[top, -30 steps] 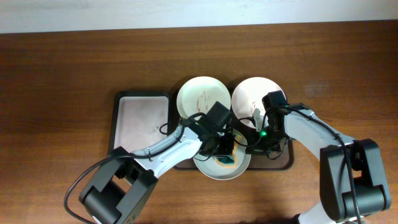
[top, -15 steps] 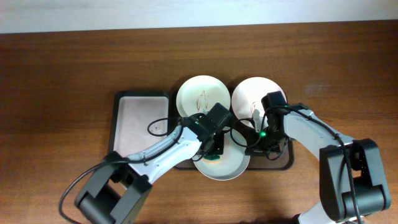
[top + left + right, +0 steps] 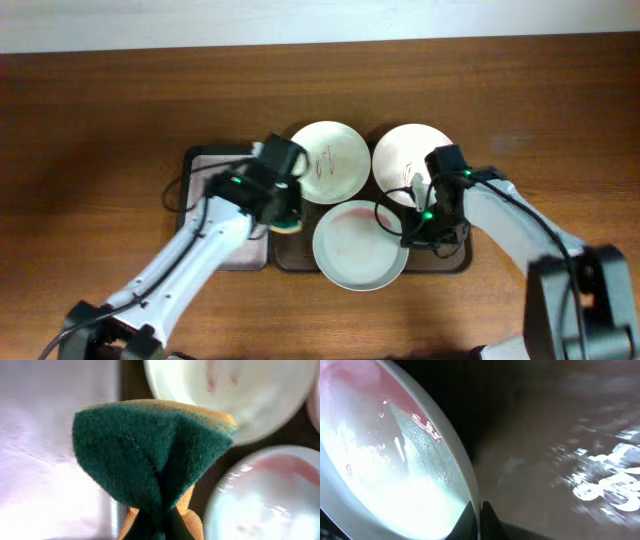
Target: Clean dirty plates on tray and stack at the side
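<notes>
- The pale green plate (image 3: 360, 250) lay at the lower centre of the overhead frame, on the near part of the dark brown tray (image 3: 292, 260). Its lower edge reached past the tray's rim, and a pink film was spread across its upper half.
- The left white plate (image 3: 328, 160) and the right white plate (image 3: 408, 152) sat side by side along the tray's upper edge, each with thin red marks in its centre.
- The right gripper (image 3: 413, 233) was pinched narrow on the pale green plate's right rim. In the right wrist view the rim ran between its fingertips.
- The left gripper (image 3: 282, 213) clamped a folded sponge (image 3: 150, 455), green over yellow, just left of the plates.
- The sponge hung over the border between the dark tray and the smaller tray (image 3: 225, 195) with the pale inside.
- All of this stood on a brown wooden table (image 3: 100, 110).
</notes>
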You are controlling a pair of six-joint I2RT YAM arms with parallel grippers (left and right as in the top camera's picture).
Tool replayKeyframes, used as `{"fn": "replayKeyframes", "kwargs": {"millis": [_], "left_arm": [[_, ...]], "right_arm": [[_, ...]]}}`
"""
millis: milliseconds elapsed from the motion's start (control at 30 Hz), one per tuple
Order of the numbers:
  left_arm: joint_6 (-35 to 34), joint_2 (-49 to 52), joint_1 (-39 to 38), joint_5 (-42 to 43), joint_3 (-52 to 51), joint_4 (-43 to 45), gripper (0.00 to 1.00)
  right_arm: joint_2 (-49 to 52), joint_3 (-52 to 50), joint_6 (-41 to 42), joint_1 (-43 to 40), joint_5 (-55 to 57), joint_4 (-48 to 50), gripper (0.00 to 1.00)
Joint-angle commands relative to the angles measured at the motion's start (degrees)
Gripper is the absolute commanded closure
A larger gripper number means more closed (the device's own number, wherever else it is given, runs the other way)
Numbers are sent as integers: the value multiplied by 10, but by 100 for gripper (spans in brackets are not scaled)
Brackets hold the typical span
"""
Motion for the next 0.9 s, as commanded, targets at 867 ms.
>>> {"fn": "replayKeyframes", "kwargs": {"millis": [867], "left_arm": [[212, 87, 239, 101, -3, 4, 100]], "right_arm": [[-210, 68, 17, 409, 887, 19, 96]]}}
